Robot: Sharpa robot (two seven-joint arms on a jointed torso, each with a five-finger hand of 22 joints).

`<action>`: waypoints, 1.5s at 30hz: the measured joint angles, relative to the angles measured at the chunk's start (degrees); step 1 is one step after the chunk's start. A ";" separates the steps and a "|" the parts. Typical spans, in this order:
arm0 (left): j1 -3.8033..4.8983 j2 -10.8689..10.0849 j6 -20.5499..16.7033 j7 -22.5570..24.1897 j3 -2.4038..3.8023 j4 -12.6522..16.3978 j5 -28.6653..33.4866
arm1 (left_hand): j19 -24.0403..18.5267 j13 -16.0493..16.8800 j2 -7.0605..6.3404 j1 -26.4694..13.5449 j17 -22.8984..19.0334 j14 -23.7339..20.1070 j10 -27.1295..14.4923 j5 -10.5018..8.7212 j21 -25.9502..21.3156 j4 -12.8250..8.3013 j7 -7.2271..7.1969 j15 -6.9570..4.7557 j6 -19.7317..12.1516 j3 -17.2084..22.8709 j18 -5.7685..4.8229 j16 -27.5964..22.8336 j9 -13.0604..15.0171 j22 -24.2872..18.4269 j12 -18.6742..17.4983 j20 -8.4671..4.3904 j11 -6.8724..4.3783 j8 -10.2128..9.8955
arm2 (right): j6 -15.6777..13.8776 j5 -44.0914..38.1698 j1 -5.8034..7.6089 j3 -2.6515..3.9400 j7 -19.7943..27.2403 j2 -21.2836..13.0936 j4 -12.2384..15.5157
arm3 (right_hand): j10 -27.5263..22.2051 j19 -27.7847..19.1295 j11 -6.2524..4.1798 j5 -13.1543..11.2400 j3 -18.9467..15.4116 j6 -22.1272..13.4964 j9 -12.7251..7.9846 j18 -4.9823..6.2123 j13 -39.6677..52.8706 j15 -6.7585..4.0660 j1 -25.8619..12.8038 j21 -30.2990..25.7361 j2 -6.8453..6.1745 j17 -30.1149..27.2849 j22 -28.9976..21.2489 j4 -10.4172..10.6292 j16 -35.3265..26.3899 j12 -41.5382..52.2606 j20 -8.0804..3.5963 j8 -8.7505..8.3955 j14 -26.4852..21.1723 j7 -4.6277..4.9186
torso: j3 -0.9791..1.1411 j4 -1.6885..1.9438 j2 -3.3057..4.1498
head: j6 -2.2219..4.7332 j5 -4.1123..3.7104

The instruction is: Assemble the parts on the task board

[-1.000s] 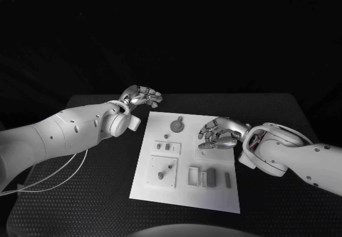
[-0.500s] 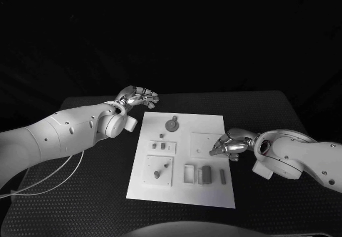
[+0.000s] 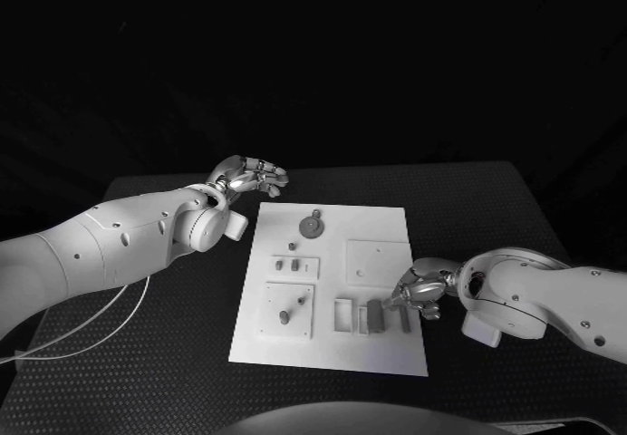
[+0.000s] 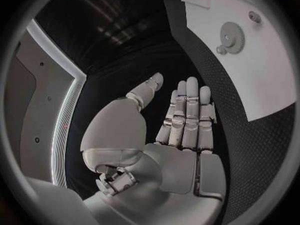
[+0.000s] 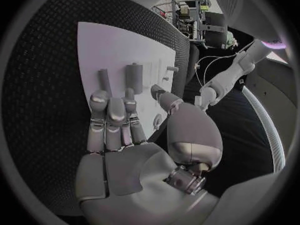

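Silver fingers on your right hand (image 3: 420, 294) have come a long way in the last second: from up over the middle of the task board (image 3: 379, 222), near the square plate (image 3: 376, 256), down to the near right part of it. It now sits right over the two upright parts there, the slim bar (image 3: 405, 320) and the wider block (image 3: 375, 316). From the right wrist view the fingers lie fairly straight, side by side, with the thumb off to one side, and I can't see anything held in them. Whether a fingertip is actually touching the bar I honestly can't tell.

Your left hand (image 3: 251, 174) hasn't really budged. It hangs off the far left corner of the board, over the black table (image 3: 496, 199), fingers loosely extended and nothing in it.

Working outward from there: next to the block is a frame-like slot (image 3: 343, 314), further left a plate with a peg (image 3: 286, 311), above it a small plate with two pegs (image 3: 295, 265), and the round gear (image 3: 313, 225) at the far end.

My read is that you've finished repositioning and you're lined up to grab the bar or the block next. Nothing looks seated yet, so the assembly is still early.
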 measured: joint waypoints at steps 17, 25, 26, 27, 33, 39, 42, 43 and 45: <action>0.00 -0.19 0.20 -0.13 0.00 0.75 0.04 | 0.00 -0.04 -0.23 -0.23 0.10 0.00 0.00 0.00 -0.22 0.13 0.20 0.00 -0.20 -0.13 0.00 0.00 -0.01 0.05 0.00 0.00 0.00 0.00 | -0.85 -2.05 -2.20 -0.59 -3.14 3.94 -1.98 | 0.20 -0.09 0.20 0.00 -0.77 -0.49 0.13 -0.32 0.09 0.01 -6.61 0.64 -2.03 -0.14 -0.01 3.75 0.66 0.00 -0.36 -0.61 0.01 0.11 | -0.01 0.21 0.10 | -0.71 -0.05; -0.01 -0.26 0.23 -0.15 0.00 0.89 0.04 | 0.00 -0.04 -0.23 -0.23 0.11 0.00 0.00 0.00 -0.22 0.13 0.05 0.00 -0.36 -0.13 0.00 0.00 -0.01 0.05 0.00 0.00 0.00 0.00 | -1.16 -2.63 -2.61 -0.37 -3.15 5.03 -2.74 | 0.22 -0.11 0.21 0.01 -0.94 -0.39 1.10 -0.32 0.16 0.02 -6.60 0.81 -2.02 -0.14 0.00 3.52 0.66 0.19 -0.37 -0.65 0.02 -0.02 | 0.03 0.19 0.10 | -1.06 0.27; -0.01 -0.27 0.23 -0.15 0.00 0.90 0.04 | 0.00 -0.04 -0.23 -0.23 0.16 0.00 0.00 0.00 -0.22 0.13 0.05 0.00 -0.36 -0.13 0.00 0.00 -0.01 0.10 0.00 0.00 0.00 0.00 | -1.19 -2.74 -2.65 -0.36 -3.15 5.15 -2.87 | 0.22 -0.28 0.20 0.01 -0.86 -0.39 2.58 -0.32 0.16 0.02 -6.43 0.88 -1.86 -0.20 0.00 2.99 0.66 0.26 -0.55 -0.65 0.02 -0.02 | 0.02 0.19 0.10 | -1.14 0.30; -0.01 -0.29 0.24 -0.16 0.00 0.91 0.05 | 0.00 -0.04 -0.23 -0.23 0.16 0.00 0.00 0.00 -0.22 0.13 0.05 0.00 -0.36 -0.13 0.00 0.00 -0.01 0.10 0.00 0.00 0.00 0.00 | -1.22 -2.82 -2.69 -0.35 -3.15 5.23 -2.97 | 0.22 -0.31 0.20 0.01 -0.85 -0.29 2.78 -0.32 0.22 0.02 -6.18 0.89 -1.61 -0.23 0.00 2.67 0.73 0.26 -0.57 -0.65 0.02 -0.11 | 0.02 0.19 0.10 | -1.19 0.32; -0.01 -0.36 0.25 -0.17 0.00 0.96 0.05 | 0.00 -0.04 -0.23 -0.23 0.15 0.00 -0.09 0.00 -0.22 0.13 0.05 0.00 -0.36 -0.13 0.00 0.00 -0.02 0.10 0.00 0.00 0.09 0.00 | -1.46 -3.50 -2.82 -0.35 -3.15 5.45 -3.11 | 0.34 -0.41 0.08 0.01 0.37 0.29 2.96 -0.46 0.29 0.02 -3.04 1.23 1.18 -0.31 0.00 -0.90 1.12 0.26 -0.66 -0.60 0.02 -0.28 | -0.01 0.14 0.04 | -1.42 0.46; 0.00 -0.39 0.26 -0.19 0.00 0.97 0.05 | 0.00 -0.04 -0.23 -0.23 0.21 0.00 -0.22 0.00 -0.22 0.13 0.05 0.00 -0.36 -0.13 0.00 -0.22 -0.02 0.10 0.00 0.00 0.22 0.00 | -1.76 -4.08 -2.88 -0.40 -3.15 5.55 -3.09 | 0.81 -0.41 -0.22 -0.45 3.59 1.55 2.92 -0.48 0.29 -0.26 -0.24 1.65 3.10 -0.37 0.00 -4.78 1.55 0.49 -0.66 -0.06 0.31 -0.55 | -0.03 0.13 0.03 | -1.46 0.49; 0.00 -0.39 0.26 -0.20 0.00 0.97 0.06 | 0.00 -0.03 -0.23 -0.23 0.21 0.00 -0.22 0.00 -0.22 0.13 0.05 0.00 -0.35 -0.13 0.00 -0.22 -0.02 0.15 0.00 0.00 0.22 0.00 | -1.93 -4.23 -2.91 -0.40 -3.09 5.56 -3.05 | 1.13 -0.41 -0.52 -0.63 4.91 2.34 2.40 -0.49 0.26 -0.30 -0.15 1.68 3.18 -0.49 0.00 -6.58 1.80 0.51 -0.66 0.07 0.51 -0.77 | -0.03 0.13 0.02 | -1.46 0.49; 0.00 -0.39 0.27 -0.21 0.00 0.97 0.06 | 0.00 -0.03 -0.23 -0.23 0.21 0.00 -0.22 0.00 -0.22 0.13 0.05 0.00 -0.35 -0.13 0.00 -0.22 -0.02 0.16 0.00 0.00 0.22 0.00 | -1.99 -4.26 -2.91 -0.42 -3.05 5.54 -3.03 | 1.12 -0.41 -0.52 -0.63 5.33 2.66 2.39 -0.50 0.22 -0.30 -0.16 1.68 3.17 -0.55 0.00 -7.13 1.80 0.52 -0.66 0.07 0.51 -0.81 | -0.03 0.13 0.02 | -1.46 0.49; 0.00 -0.39 0.27 -0.22 0.00 0.97 0.06 | 0.00 -0.03 -0.23 -0.23 0.21 0.00 -0.22 0.00 -0.22 0.13 0.06 0.00 -0.35 -0.13 0.00 -0.22 -0.02 0.16 0.00 0.00 0.22 0.00 | -2.08 -4.25 -2.93 -0.43 -3.00 5.47 -2.98 | 1.12 -0.42 -0.51 -0.60 5.63 2.72 1.99 -0.51 0.16 -0.30 -0.18 1.95 3.20 -0.63 0.00 -7.45 1.82 0.53 -0.61 0.07 0.51 -0.84 | -0.03 0.13 0.02 | -1.43 0.49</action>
